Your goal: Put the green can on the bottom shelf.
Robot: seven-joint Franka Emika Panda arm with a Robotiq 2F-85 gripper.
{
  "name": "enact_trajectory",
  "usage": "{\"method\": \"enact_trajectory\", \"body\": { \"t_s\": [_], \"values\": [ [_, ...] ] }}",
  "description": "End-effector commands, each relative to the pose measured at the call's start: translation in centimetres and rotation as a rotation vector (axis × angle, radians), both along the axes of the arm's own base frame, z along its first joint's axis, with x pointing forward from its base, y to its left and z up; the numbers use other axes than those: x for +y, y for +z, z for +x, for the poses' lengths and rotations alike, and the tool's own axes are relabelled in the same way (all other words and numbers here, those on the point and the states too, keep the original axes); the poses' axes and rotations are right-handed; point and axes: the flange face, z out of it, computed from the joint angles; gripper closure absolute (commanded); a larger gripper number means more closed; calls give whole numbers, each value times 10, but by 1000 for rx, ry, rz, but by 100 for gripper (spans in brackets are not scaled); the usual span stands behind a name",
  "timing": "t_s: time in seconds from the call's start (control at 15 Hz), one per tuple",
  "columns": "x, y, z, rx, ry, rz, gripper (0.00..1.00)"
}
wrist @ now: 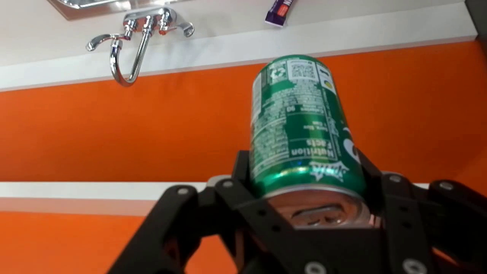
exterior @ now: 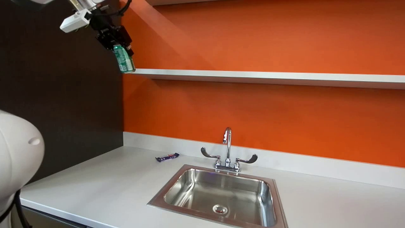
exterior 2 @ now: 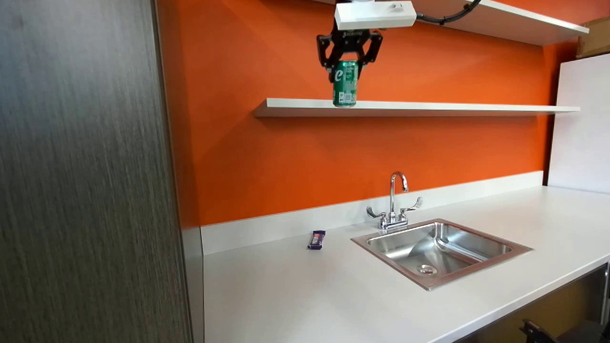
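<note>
The green can (exterior: 124,60) is held up in the air; it also shows in an exterior view (exterior 2: 346,88) and large in the wrist view (wrist: 302,114). My gripper (exterior 2: 345,76) is shut around the can's upper end, a finger on each side, as the wrist view (wrist: 306,163) shows. The can leans a little in an exterior view. The bottom shelf (exterior: 253,75) is a long white board on the orange wall, also visible in an exterior view (exterior 2: 452,108). The can's base overlaps the shelf's front edge near its end in both exterior views; I cannot tell whether they touch.
An upper shelf (exterior 2: 500,21) hangs above. Below are a white counter (exterior 2: 267,295), a steel sink (exterior: 177,180), a faucet (exterior: 228,142) and a purple wrapped bar (exterior: 167,157). A dark panel (exterior: 63,88) stands beside the shelf's end.
</note>
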Motion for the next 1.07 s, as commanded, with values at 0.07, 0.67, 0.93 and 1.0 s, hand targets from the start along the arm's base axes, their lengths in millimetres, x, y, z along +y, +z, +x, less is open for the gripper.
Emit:
{"method": "enact_trajectory", "body": {
  "t_s": [0.07,0.67,0.93,1.0],
  "values": [
    [-6,63,16,-46,7,-47,62],
    [-15,115,97,-47,50,-52,62],
    [-18,116,138,-12,43,-51,62],
    [-19,116,149,-6,41,-50,62]
  ]
}}
